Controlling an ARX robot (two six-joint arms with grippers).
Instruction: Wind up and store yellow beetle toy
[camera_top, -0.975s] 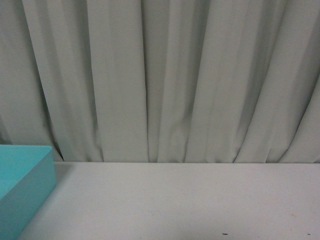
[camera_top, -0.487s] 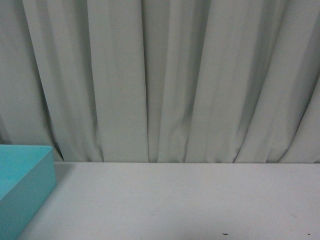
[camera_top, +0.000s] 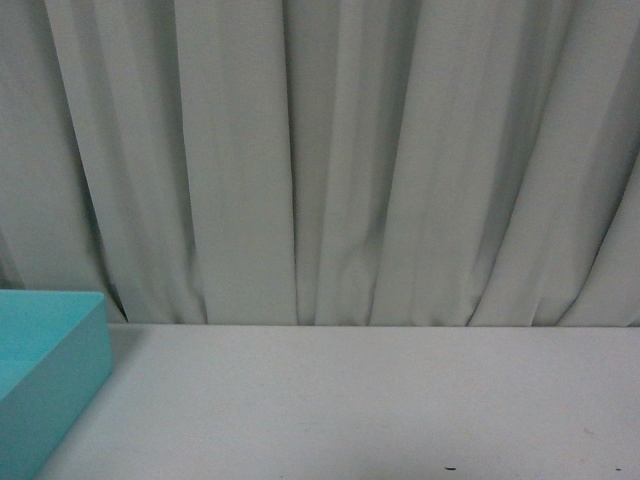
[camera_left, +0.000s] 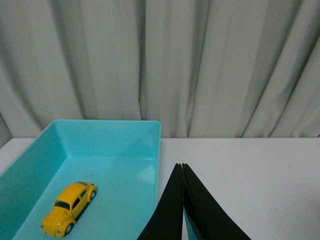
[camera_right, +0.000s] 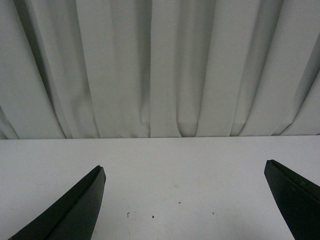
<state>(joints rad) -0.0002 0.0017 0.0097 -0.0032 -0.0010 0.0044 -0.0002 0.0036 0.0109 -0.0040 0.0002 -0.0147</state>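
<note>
The yellow beetle toy lies on the floor of a turquoise box in the left wrist view, wheels down, apart from my gripper. My left gripper is shut with nothing between its black fingers, its tips over the box's near side wall by the white table. My right gripper stands wide open over bare white table, holding nothing. In the front view only a corner of the turquoise box shows at the far left; the toy and both grippers are out of that view.
A grey pleated curtain hangs right behind the table's back edge. White tabletop stretches to the right of the box. Small dark specks mark the table under the right gripper.
</note>
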